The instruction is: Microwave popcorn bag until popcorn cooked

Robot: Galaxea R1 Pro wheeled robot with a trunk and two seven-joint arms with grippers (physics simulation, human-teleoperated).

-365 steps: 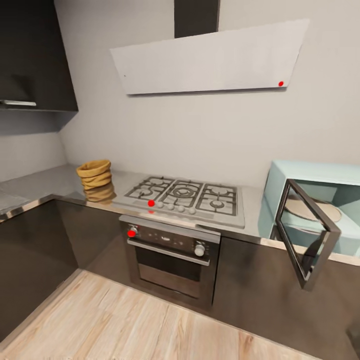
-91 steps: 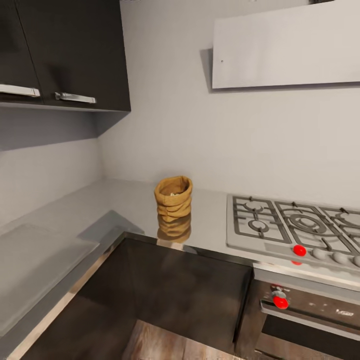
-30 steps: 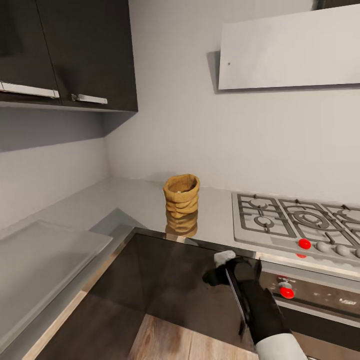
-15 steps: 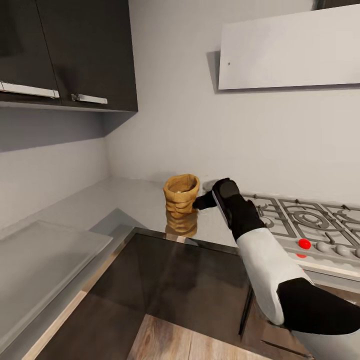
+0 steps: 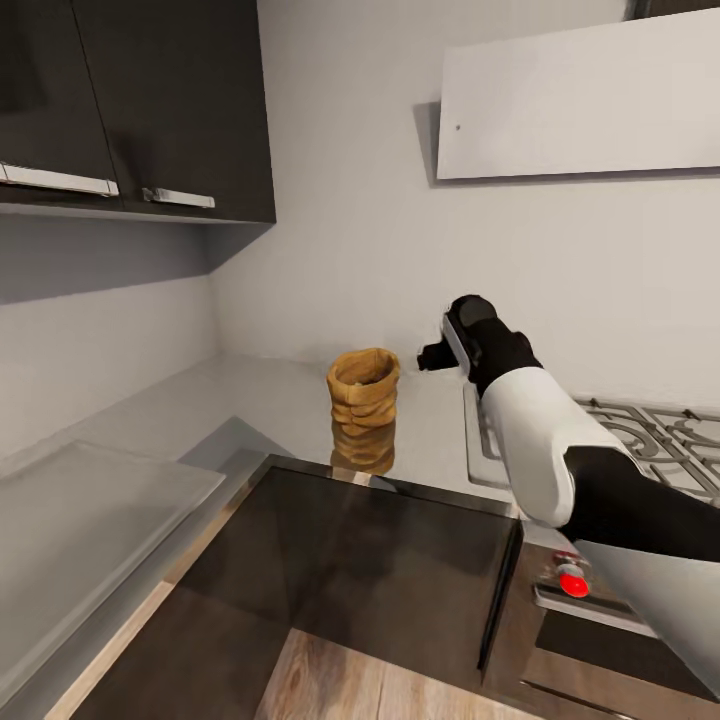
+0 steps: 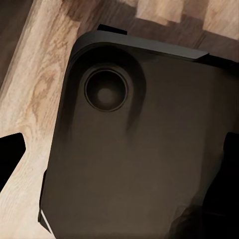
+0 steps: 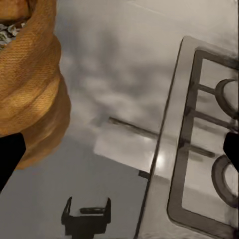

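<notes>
A tan popcorn bag [image 5: 363,388] stands upright on the grey bench [image 5: 150,420], just left of the gas hob [image 5: 640,440]. The right gripper [image 5: 432,357] hovers above the bench beside the bag's rim, fingers spread apart and holding nothing. No readable writing shows.

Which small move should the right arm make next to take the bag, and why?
Probably move the right pincer sideways and down toward the popcorn bag. It hangs above the countertop, apart from the upright bag, beside its rim, with nothing between its fingers.
</notes>
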